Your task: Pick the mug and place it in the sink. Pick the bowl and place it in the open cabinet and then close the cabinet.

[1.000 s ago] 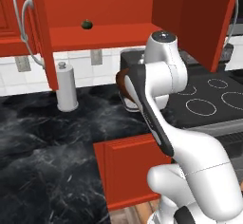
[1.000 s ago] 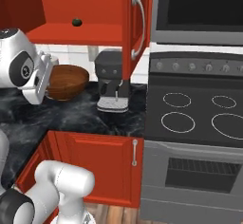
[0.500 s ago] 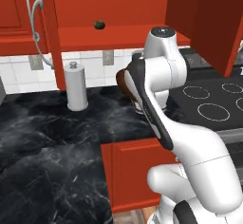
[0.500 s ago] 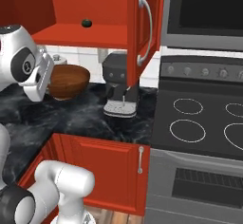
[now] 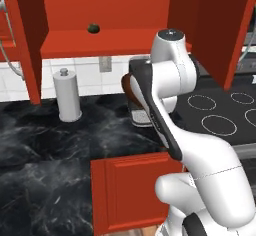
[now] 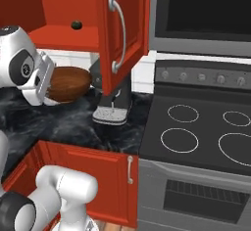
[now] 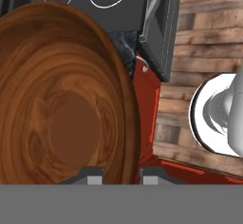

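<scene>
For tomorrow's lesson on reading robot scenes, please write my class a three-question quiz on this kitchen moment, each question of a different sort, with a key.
1. True or false: the bowl rests on the counter.
2. Multiple choice: what lies on the shelf of the open cabinet? A) a yellow mug B) a small dark round object C) a plate
3. Fill in: right of the counter stands a black ____ with ring-marked burners.

Key:
1. False. The bowl is held in the air at the gripper, its rim between the fingers, below the shelf.
2. B
3. stove
</scene>
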Tool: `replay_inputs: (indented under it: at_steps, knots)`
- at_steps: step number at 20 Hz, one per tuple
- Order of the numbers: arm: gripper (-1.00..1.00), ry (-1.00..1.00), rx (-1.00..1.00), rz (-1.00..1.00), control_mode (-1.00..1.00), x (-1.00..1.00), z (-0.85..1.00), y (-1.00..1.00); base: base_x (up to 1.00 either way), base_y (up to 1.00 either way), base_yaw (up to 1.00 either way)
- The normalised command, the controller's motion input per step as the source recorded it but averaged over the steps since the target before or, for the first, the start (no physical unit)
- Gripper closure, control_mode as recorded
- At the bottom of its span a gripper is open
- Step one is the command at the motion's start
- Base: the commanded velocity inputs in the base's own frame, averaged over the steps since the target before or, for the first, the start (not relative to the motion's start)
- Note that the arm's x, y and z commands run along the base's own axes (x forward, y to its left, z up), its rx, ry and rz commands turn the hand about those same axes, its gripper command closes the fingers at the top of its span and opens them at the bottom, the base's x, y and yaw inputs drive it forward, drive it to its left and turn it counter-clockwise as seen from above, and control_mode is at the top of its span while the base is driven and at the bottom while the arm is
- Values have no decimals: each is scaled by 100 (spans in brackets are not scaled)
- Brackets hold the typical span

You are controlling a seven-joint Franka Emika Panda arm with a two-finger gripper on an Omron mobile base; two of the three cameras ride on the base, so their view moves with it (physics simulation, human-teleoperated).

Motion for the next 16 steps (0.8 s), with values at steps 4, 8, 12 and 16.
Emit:
replay_inputs:
  at_steps: [4,8,12,16]
  knots:
    - [100,0,0,0,100,0,0,0,49,3,0]
    - [100,0,0,0,100,0,0,0,13,63,-2]
    - [100,0,0,0,100,0,0,0,-4,32,0]
    - [100,0,0,0,100,0,0,0,20,-2,0]
